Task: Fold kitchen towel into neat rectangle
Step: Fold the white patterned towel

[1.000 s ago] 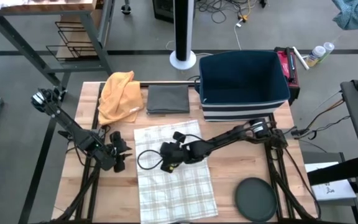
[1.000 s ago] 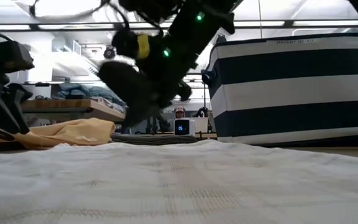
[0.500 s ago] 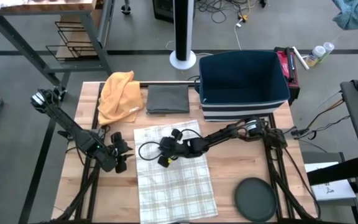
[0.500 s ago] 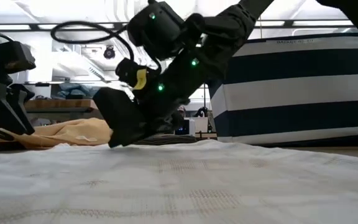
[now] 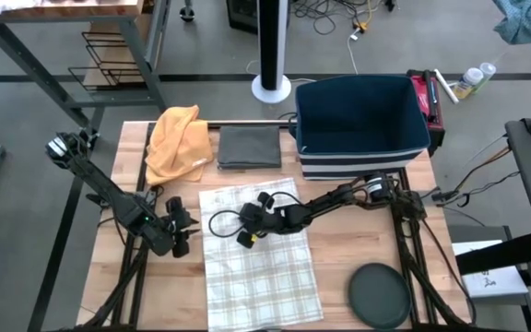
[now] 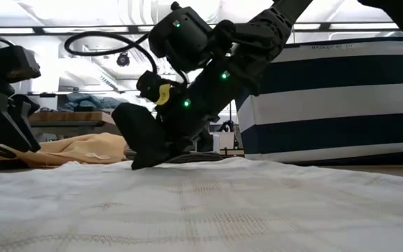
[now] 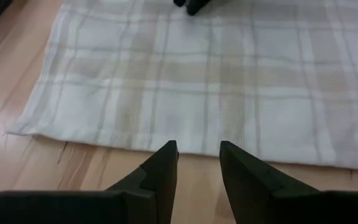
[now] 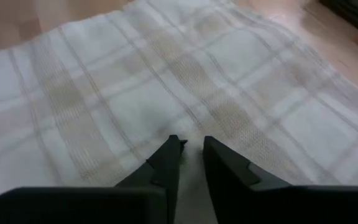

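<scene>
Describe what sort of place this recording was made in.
Probably a robotics lab or workshop: a wooden table on a grey concrete floor, loose cables trailing behind it, a metal rack nearby, and ceiling strip lights above cluttered benches in the low view.

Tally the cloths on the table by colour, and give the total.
Plaid white: 1, the towel spread flat under the right gripper
Yellow: 1, a crumpled cloth
Grey: 1, a folded cloth
Total: 3
</scene>
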`<move>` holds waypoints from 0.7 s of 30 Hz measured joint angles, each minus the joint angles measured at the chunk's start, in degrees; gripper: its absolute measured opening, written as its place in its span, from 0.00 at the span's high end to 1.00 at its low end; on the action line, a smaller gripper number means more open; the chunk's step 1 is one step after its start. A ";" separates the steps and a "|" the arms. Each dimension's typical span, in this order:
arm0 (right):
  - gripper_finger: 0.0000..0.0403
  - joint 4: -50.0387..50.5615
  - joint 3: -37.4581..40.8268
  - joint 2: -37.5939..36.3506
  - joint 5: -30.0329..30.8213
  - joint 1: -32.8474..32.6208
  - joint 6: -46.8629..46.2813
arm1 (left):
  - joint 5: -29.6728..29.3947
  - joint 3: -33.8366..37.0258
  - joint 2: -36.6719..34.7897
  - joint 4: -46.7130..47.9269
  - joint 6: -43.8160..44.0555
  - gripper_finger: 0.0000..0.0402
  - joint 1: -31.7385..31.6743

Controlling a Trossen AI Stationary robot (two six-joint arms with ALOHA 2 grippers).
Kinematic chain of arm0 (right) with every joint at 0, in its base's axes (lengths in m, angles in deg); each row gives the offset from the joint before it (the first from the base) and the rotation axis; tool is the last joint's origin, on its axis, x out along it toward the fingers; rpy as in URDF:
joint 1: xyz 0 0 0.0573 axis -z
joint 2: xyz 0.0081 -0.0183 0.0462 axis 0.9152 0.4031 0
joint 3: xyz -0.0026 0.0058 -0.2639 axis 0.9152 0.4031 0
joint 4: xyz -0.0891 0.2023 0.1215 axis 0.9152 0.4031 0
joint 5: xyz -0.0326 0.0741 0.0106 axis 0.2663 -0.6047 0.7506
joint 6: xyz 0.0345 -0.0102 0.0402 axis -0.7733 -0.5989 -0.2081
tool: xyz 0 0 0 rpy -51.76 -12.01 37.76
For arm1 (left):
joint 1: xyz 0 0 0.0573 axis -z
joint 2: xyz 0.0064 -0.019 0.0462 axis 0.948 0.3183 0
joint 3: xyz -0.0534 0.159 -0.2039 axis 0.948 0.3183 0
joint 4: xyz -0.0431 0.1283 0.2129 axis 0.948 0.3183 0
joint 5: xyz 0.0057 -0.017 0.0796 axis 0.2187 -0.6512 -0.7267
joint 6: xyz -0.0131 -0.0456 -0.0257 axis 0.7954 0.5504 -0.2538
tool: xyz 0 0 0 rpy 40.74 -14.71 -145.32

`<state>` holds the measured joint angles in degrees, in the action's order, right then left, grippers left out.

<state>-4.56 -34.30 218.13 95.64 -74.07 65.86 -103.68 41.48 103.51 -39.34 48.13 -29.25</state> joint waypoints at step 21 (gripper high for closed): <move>0.99 -5.77 0.00 0.02 -0.01 -0.02 1.56 | 3.43 2.12 4.42 -1.49 3.47 0.72 -0.02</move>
<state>-10.33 -34.30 218.15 95.63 -74.09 67.41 -100.26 43.61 107.93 -40.83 51.60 -29.27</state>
